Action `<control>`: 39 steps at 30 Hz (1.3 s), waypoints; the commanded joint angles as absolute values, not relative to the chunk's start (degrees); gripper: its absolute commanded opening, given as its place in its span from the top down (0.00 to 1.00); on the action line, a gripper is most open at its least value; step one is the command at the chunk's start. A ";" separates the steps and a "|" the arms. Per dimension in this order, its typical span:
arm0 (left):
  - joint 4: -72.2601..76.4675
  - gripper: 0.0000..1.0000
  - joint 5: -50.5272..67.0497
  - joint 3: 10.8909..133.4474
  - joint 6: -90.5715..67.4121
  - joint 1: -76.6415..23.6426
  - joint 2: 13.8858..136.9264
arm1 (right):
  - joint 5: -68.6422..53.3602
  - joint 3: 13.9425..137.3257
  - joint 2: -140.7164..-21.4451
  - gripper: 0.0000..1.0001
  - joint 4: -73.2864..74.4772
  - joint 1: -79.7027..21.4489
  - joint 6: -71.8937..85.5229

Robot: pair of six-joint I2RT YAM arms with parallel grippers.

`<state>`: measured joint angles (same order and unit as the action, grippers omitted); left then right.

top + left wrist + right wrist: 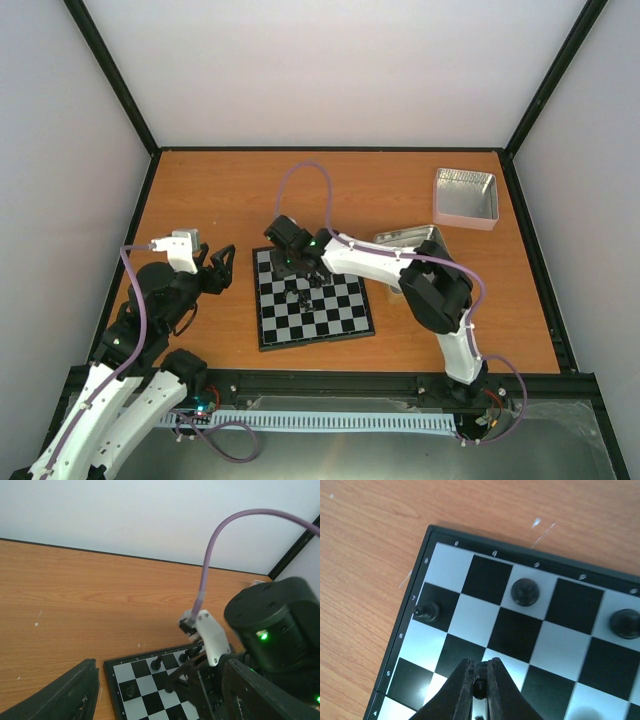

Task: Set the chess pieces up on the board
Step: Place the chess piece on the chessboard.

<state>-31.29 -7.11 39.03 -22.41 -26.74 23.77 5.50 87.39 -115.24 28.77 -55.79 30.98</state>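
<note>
The board (335,318) lies in the middle of the table. My right gripper (480,676) hangs over its far-left part, shut on a small black chess piece (480,672) just above a light square. Three more black chess pieces stand near that corner: a pawn (427,611) on the edge file, one (525,591) on the back row and another (625,623) to its right. My left gripper (222,268) is open and holds nothing, just left of the board. In the left wrist view the board corner (135,672) and a piece (156,663) show between its fingers.
An open metal tin (465,197) sits at the back right of the table. A second tin (410,240) lies partly hidden behind the right arm (435,290). Black frame rails edge the orange table.
</note>
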 commanded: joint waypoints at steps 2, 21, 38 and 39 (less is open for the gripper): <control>-30.94 0.31 -7.60 39.16 -22.68 -27.07 23.57 | 5.47 89.23 -118.30 0.90 25.67 -57.04 30.74; -30.94 0.31 -7.58 39.19 -22.65 -27.07 23.49 | 7.04 95.06 -125.43 0.90 26.29 -57.39 30.97; -30.85 0.31 -7.47 39.12 -22.72 -27.07 23.71 | 6.62 97.40 -120.61 0.66 30.24 -57.28 30.50; -30.85 0.31 -7.44 39.13 -22.68 -27.07 23.67 | 6.67 97.01 -119.60 0.66 30.58 -57.30 30.37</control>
